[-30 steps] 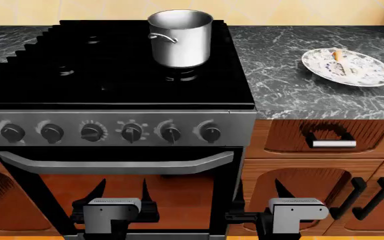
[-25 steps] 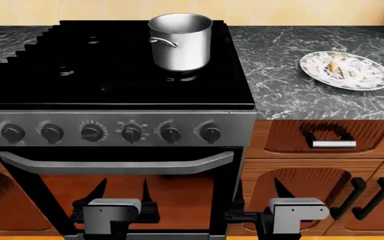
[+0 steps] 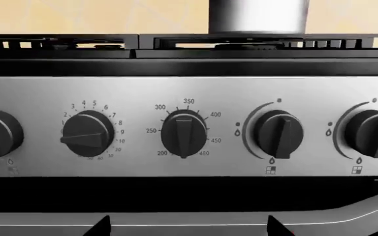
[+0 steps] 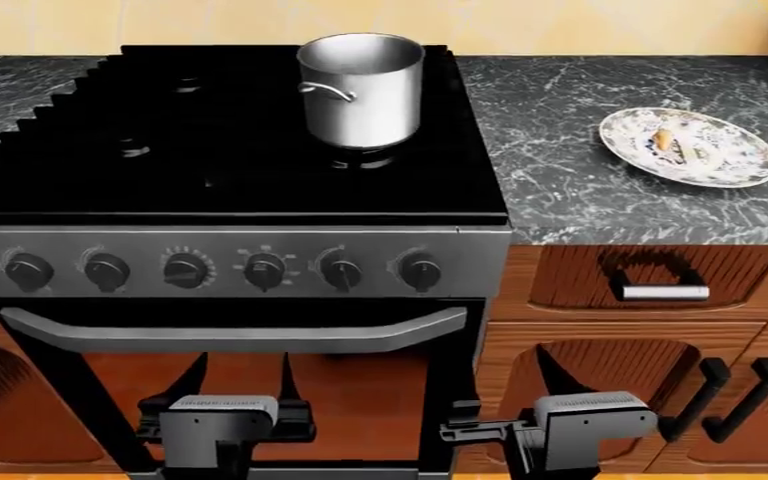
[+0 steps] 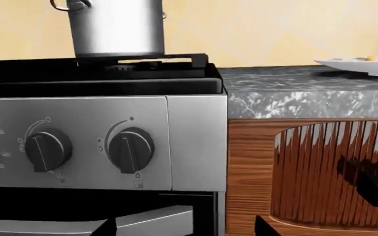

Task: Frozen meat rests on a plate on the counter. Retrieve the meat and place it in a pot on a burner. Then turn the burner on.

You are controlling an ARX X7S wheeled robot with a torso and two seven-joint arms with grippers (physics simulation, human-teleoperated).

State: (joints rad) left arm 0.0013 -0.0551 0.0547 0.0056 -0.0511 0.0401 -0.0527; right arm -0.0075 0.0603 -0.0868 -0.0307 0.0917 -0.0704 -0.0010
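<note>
The frozen meat (image 4: 663, 138), a small pale chunk with an orange end, lies on the patterned plate (image 4: 728, 158) on the dark marble counter (image 4: 571, 195), at the right. The steel pot (image 4: 361, 88) stands on the front right burner (image 4: 361, 157) of the stove. It also shows in both wrist views as pot (image 3: 258, 16) and pot (image 5: 118, 27). My left gripper (image 4: 244, 365) hangs open low before the oven door. My right gripper (image 4: 511, 372) is open beside it, near the stove's right edge. Both are empty, as left gripper (image 3: 187, 227) and right gripper (image 5: 185, 227) show.
A row of black knobs (image 4: 264, 270) runs along the stove's front panel, with the oven handle (image 4: 231, 330) below. Wooden cabinets with a drawer handle (image 4: 664, 292) and door handles (image 4: 728, 395) sit under the counter. The plate's rim (image 5: 363, 65) shows in the right wrist view.
The meat has dropped and come to rest lower on the plate, and the plate has levelled out. The head view has shifted slightly. Both grippers stay open in the same place.
</note>
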